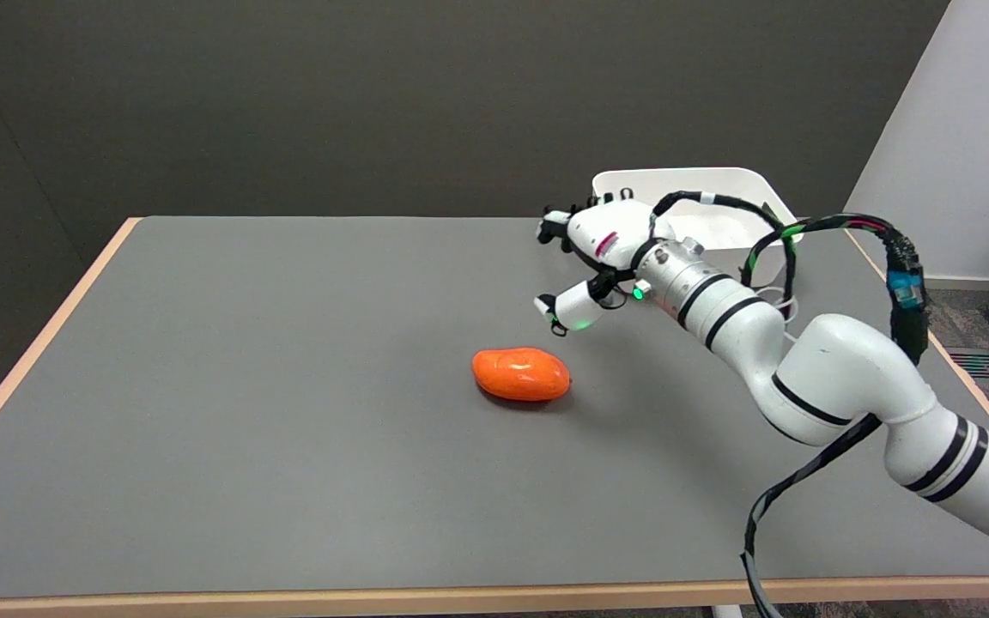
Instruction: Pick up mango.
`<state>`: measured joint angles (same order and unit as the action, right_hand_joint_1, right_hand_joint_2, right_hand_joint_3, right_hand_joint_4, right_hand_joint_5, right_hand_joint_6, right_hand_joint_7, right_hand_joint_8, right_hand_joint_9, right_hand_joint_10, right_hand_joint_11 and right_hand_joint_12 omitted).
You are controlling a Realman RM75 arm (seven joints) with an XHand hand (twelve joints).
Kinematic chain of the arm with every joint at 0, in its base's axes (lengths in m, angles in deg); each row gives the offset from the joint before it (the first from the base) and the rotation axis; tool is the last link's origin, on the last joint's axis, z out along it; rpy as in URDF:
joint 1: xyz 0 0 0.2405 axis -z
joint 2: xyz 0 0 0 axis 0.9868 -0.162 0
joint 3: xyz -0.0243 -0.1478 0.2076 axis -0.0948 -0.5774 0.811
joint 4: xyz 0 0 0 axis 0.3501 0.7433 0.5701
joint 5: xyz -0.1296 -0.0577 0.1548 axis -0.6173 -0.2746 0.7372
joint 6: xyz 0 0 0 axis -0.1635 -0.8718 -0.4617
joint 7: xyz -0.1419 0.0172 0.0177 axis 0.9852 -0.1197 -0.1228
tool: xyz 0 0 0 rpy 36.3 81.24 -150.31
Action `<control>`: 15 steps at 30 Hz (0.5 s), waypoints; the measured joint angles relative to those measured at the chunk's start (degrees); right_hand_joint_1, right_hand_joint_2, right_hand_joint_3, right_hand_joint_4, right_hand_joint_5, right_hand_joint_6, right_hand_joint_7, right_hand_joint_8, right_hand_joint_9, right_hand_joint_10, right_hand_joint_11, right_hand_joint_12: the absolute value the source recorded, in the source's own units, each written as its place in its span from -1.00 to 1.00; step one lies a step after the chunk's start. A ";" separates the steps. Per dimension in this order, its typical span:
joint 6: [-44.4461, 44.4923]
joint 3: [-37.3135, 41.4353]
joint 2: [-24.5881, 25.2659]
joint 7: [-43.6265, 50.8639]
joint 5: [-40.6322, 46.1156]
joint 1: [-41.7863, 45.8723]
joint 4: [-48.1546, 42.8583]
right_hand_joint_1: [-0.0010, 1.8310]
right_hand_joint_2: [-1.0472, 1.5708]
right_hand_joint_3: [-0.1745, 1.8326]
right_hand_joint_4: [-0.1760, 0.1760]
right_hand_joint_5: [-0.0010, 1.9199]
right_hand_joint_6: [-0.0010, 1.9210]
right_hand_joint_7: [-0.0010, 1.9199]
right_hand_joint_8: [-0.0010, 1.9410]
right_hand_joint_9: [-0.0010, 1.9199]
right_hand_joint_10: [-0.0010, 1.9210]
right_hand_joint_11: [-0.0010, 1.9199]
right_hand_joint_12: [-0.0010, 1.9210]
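An orange mango (520,374) lies on its side on the grey table (288,386), a little right of the middle. My right hand (591,257) hovers above and to the right of it, clear of the fruit. The thumb points down toward the mango with a gap between them, and the other fingers are spread at the far side. Nothing is in the hand.
A white bin (722,193) stands at the table's back right, partly hidden behind my hand and wrist. Black cables (812,227) loop over the forearm. The table's right edge runs close beside the arm.
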<state>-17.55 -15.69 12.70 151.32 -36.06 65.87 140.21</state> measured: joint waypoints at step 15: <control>8.09 -0.20 -2.15 2.61 10.86 1.84 4.19 -0.33 0.26 0.06 -0.44 -0.70 -0.40 -0.48 -0.36 -0.51 0.18 -0.71 0.57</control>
<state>-9.46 -15.89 10.56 153.93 -25.20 67.70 144.41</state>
